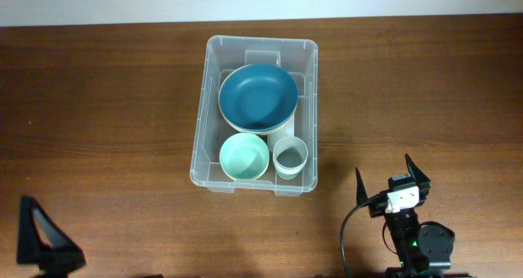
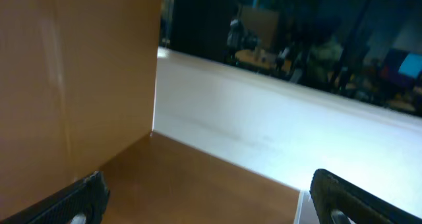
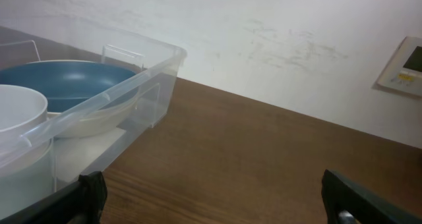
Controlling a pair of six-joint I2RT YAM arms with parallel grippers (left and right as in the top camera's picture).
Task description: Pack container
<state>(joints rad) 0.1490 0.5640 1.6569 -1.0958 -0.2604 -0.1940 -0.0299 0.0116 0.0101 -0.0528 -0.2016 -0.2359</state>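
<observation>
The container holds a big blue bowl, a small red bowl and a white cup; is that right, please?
Not quite: the small bowl is pale green, not red, as the overhead view shows; the big blue bowl and white cup are in the container.

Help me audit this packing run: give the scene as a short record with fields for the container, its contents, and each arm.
container: clear plastic bin, upright on the wooden table
contents: dark blue bowl nested in a cream bowl; mint green bowl; white cup beside it
left gripper: fingers apart, holding nothing, away from the bin
right gripper: fingers apart, holding nothing, outside the bin near its cup corner
</observation>
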